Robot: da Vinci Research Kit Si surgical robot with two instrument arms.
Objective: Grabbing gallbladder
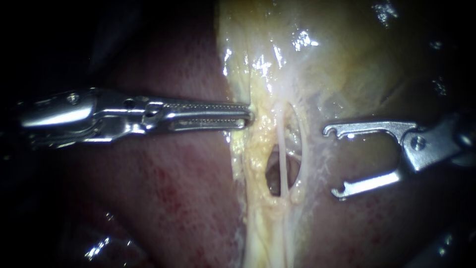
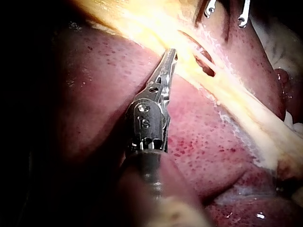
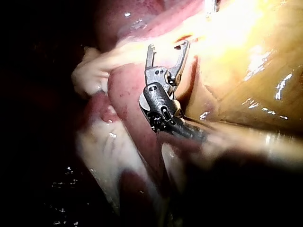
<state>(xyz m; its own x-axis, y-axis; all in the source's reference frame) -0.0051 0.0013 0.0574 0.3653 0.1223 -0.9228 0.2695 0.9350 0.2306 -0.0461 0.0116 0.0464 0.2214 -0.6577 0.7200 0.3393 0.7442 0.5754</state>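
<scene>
where the left instrument [image 1: 249, 115] ends, gallbladder [image 1: 317, 69] begins — touching.

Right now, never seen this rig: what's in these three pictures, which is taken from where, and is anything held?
A surgical robot works on a pig's liver and gallbladder on a bench. One picture comes from the endoscope, close to the tissue; the other two come from cameras on each arm, looking along its own instrument. The dark red mass is the liver. The tan glistening sac is the gallbladder. Along its edge lies pale yellow tissue, with a thin tube crossing a small opening. The left instrument has its jaws shut, tips against the yellow tissue's edge; whether they pinch any is unclear. The right instrument has its jaws wide open, holding nothing.
</scene>
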